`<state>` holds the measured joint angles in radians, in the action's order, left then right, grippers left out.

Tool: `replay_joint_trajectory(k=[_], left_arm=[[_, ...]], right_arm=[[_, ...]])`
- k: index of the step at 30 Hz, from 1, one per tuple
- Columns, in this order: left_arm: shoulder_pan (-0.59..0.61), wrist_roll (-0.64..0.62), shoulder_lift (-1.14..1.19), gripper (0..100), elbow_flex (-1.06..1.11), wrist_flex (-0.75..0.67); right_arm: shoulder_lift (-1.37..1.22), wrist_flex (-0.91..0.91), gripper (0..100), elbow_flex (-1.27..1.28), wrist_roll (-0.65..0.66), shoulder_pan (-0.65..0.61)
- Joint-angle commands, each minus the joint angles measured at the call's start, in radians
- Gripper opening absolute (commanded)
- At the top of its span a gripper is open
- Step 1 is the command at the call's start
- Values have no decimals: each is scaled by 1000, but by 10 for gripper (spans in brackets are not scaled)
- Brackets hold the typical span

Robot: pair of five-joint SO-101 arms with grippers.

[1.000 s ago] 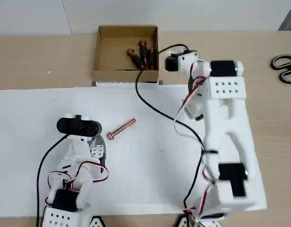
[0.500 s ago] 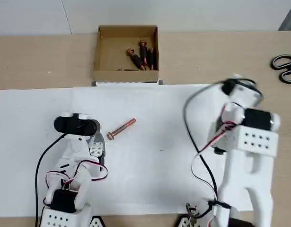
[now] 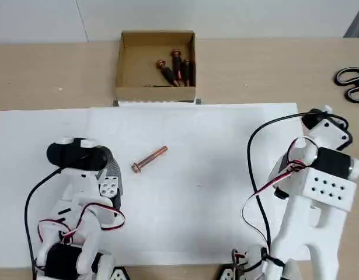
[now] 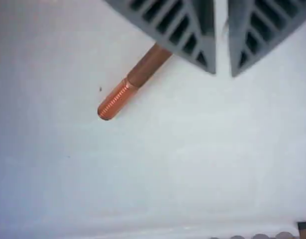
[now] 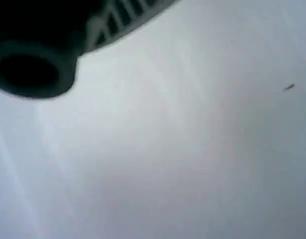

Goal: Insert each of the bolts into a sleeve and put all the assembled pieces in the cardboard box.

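1. High view.
   - Box (image 3: 128,65) sits on the tabletop (image 3: 51,70), just past the far edge of the paper (image 3: 191,227).
   - Pieces (image 3: 174,65), copper bolts in dark sleeves, lie in the box's right half, close together near the wall.
   - One bare bolt (image 3: 149,159) lies flat on the paper, left of centre. Its head end points toward the left arm (image 3: 80,210) and its threaded end toward the box.
   - Left hand (image 3: 114,172) hangs near the bolt's head end, not touching it.
   - Right arm (image 3: 313,198) is over the paper's right edge, well apart from the bolt and the box.
   - Scissors (image 3: 349,83) lie at the tabletop's right edge.
2. Left wrist view.
   - The two grey jaws are nearly closed, with a thin slit between them and nothing in it.
   - The bolt lies on the paper below. Its threaded tip is in the open and its other end is hidden behind one jaw.
3. Right wrist view.
   - Right hand (image 5: 113,22) shows as a dark blurred mass over bare paper.
   - I cannot tell how far open it is or whether it holds anything.
   - A dark round part with a hole (image 5: 28,74) shows, but I can't identify it.
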<state>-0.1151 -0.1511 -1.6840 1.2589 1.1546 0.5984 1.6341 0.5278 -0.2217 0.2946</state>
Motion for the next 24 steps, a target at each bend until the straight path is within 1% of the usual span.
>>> replay_joint_trajectory(k=[1, 4, 8, 13, 17, 19, 24], left_arm=[[8, -3, 48, 6, -91, 15], [8, -34, 204, 6, -239, 18], [2, -98, 537, 6, -516, 94], [3, -104, 937, 6, -865, 293], [-2, -101, 1191, 6, -1092, 442], [-2, -43, 1303, 6, -1156, 479], [-2, 232, 1553, 6, -1193, 512]], right_arm=[[31, -8, 2, -5, -12, 12], [31, -10, 2, -5, -12, 8], [31, -12, 2, -5, -12, 8], [31, -8, 2, -5, -12, 8], [31, -7, 2, -5, -11, 13], [31, -7, 2, -5, -11, 13], [31, -7, 2, -5, -11, 13]])
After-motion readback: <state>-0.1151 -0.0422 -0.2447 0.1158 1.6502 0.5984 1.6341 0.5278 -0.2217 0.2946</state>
